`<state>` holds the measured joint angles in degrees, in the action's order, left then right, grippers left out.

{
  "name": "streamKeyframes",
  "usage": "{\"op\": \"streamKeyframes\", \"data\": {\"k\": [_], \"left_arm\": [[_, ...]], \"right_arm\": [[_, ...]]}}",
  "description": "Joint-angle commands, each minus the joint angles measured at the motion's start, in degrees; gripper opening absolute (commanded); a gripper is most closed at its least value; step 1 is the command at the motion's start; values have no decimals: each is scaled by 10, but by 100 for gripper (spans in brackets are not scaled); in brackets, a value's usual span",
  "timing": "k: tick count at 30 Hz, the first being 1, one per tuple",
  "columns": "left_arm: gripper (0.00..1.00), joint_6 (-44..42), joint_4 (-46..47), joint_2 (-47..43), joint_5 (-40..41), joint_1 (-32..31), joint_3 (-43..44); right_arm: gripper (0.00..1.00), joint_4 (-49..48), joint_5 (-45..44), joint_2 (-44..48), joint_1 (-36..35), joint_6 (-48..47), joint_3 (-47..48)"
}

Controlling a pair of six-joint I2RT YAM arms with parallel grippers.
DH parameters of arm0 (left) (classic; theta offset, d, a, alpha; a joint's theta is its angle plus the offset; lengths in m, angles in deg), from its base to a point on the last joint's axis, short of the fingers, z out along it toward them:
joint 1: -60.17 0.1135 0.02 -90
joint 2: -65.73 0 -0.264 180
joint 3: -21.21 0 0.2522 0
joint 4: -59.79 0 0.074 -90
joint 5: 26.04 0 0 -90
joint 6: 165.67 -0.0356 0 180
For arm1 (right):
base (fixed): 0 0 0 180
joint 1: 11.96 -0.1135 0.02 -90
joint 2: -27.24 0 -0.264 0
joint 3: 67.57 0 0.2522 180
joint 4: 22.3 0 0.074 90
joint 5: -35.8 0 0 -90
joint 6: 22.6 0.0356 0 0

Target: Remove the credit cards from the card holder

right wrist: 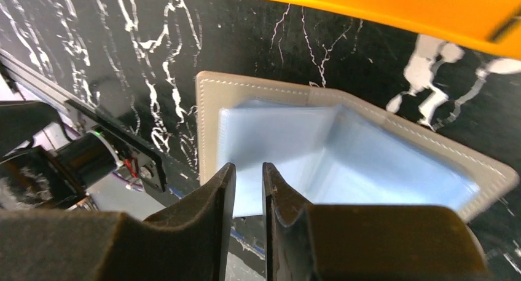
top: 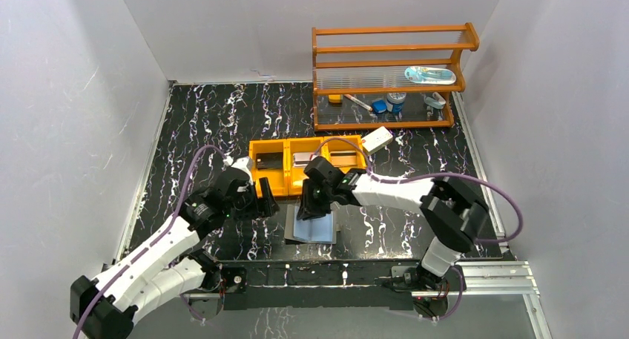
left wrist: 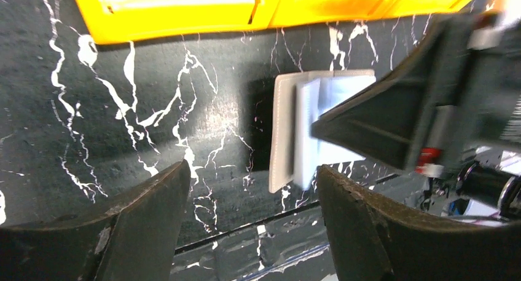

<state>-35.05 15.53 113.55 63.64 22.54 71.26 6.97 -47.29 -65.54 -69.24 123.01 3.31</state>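
Observation:
The grey card holder (top: 315,226) lies open on the black table, pale blue inner faces up. It also shows in the left wrist view (left wrist: 282,133) and the right wrist view (right wrist: 344,152). My right gripper (top: 315,204) hangs just over its back-left part. Its jaws (right wrist: 249,170) stand a narrow gap apart, with a blurred blue leaf behind them and nothing seen between them. My left gripper (top: 268,204) is open and empty (left wrist: 252,176), left of the holder. A dark card (top: 268,161), a silvery-white one (top: 303,159) and a silvery-brown one (top: 343,158) lie in the orange tray (top: 289,141).
The orange tray stands just behind the holder and both grippers (left wrist: 184,23) (right wrist: 368,4). A white box (top: 377,139) leans at its right end. An orange rack (top: 386,79) with small items stands at the back right. A metal rail (top: 334,272) runs along the near edge.

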Motion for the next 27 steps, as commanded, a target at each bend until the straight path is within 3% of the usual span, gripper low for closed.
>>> {"op": "streamKeyframes", "data": {"k": [1,6,11,16,24,27], "left_arm": [[76,5,-37,-45,65,-2,29],[83,0,-46,-76,80,-2,24],[89,-8,-61,-81,96,-2,35],[98,-17,-81,-73,133,-2,56],[98,-71,-97,-70,208,-1,113],[98,-117,-93,-49,185,-1,155]], "right_arm": [[31,-67,76,-61,-14,-4,6],[30,25,21,-116,-18,-29,57],[34,67,-6,-65,-19,-59,85],[44,73,-56,33,-19,-66,85],[67,94,-197,172,-15,-109,80],[76,79,-264,225,-14,-154,76]]}}
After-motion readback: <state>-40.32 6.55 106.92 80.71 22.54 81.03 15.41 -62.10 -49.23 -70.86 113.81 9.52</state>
